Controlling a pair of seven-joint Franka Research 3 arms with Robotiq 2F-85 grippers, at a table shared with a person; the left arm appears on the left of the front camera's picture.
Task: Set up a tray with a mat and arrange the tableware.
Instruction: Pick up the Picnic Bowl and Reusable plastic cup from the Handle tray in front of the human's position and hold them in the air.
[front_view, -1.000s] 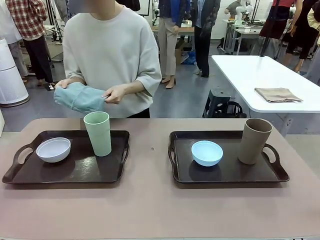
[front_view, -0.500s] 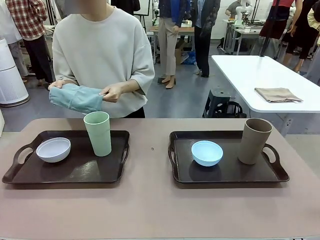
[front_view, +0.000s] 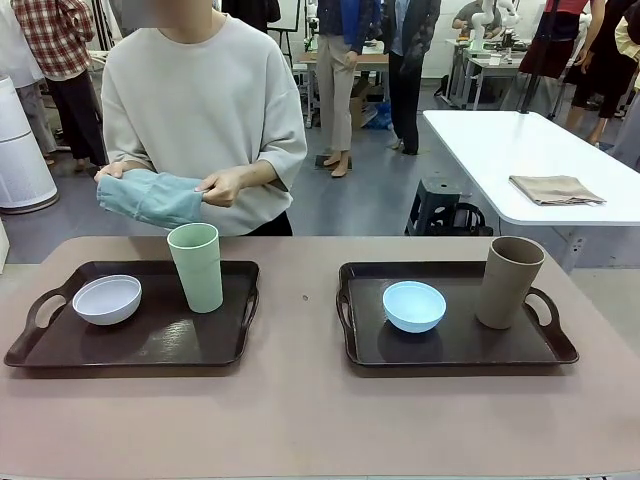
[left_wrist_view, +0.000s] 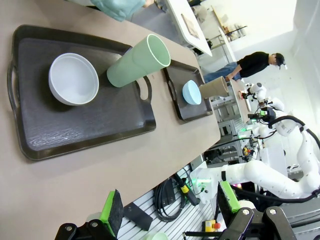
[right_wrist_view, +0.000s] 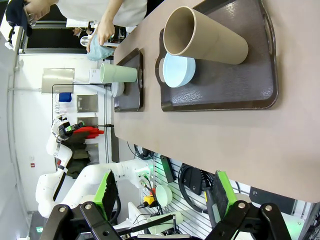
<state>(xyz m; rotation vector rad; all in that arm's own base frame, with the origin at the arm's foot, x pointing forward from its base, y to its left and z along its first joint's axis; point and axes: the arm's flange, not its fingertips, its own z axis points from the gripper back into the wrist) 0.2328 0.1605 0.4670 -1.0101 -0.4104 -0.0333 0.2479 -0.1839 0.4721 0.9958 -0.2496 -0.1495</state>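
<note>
Both stand wide open off the table's (left_wrist_view: 100, 175) edge: left gripper (left_wrist_view: 170, 210) well apart from the white bowl (left_wrist_view: 74, 79), right gripper (right_wrist_view: 164, 195) from the blue bowl (right_wrist_view: 177, 70).

no readable text or labels

Grey floor (front_view: 365, 205), white side table (front_view: 480, 150) with folded tan cloth (front_view: 556, 189), dark stool (front_view: 433, 205) beside.

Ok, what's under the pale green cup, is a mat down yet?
The pale green cup stands on the bare dark tray; no mat edge shows around its base. The spot beneath the base is bare. The person holds a folded teal cloth beyond the table.
</note>
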